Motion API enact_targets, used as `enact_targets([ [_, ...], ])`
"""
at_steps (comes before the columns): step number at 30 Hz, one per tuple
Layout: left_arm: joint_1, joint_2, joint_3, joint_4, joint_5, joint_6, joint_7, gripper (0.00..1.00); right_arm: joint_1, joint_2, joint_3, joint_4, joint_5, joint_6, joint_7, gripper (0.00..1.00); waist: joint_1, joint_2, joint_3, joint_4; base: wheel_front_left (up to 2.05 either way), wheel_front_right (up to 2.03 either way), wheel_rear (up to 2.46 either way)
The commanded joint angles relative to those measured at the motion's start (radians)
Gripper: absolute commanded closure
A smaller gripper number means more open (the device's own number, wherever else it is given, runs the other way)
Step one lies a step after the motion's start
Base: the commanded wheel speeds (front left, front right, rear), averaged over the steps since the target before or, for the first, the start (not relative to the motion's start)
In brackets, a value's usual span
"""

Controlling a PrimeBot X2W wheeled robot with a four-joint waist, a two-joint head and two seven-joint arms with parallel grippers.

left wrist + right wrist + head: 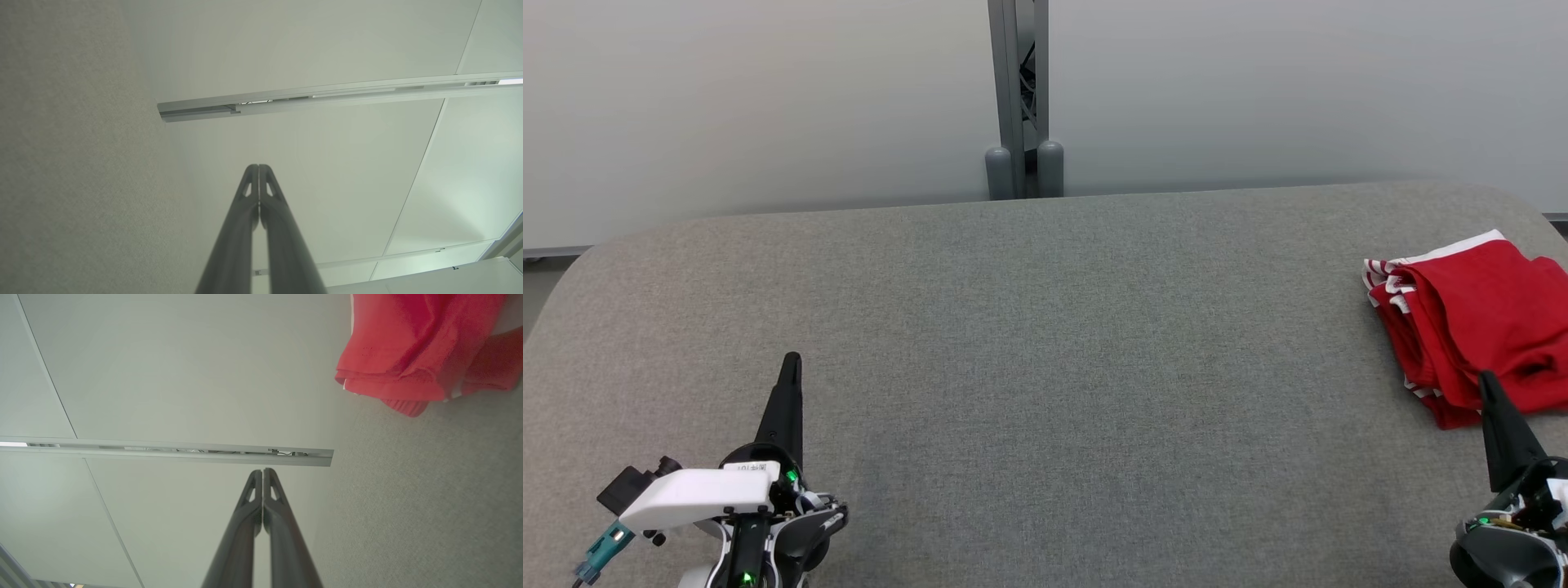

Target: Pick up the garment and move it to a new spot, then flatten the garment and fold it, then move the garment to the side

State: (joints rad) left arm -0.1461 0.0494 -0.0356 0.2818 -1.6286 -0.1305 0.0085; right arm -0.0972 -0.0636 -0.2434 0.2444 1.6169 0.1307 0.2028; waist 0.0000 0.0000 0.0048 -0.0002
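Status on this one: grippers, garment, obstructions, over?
Left gripper shut, empty. Right gripper shut, empty, beside red garment. Garment lies in folded layers at grey table's right end. No obstruction seen.

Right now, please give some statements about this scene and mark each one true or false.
1. The garment is red with white trim. True.
2. The garment lies in the middle of the table. False: it lies at the table's right end.
3. The left gripper and the right gripper are both shut. True.
4. The right gripper holds the garment. False: it is shut on nothing.
5. The garment is spread out flat. False: it is folded in layers.
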Motion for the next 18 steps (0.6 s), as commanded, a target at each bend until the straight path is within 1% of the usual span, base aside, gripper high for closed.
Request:
enact_targets([
  [1, -0.010, 0.004, 0.005, 0.001, -0.002, -0.003, 0.003, 1.00, -0.008, -0.003, -0.003, 0.002, -0.005, 0.000, 0.006, 1.00, 0.0000, 0.0000, 0.000, 0.000, 0.00, 0.00, 0.00],
  [18, -0.010, 0.004, 0.006, 0.000, -0.001, -0.003, 0.003, 1.00, -0.009, 0.000, -0.007, 0.002, -0.007, 0.000, 0.009, 1.00, 0.0000, 0.0000, 0.000, 0.000, 0.00, 0.00, 0.00],
])
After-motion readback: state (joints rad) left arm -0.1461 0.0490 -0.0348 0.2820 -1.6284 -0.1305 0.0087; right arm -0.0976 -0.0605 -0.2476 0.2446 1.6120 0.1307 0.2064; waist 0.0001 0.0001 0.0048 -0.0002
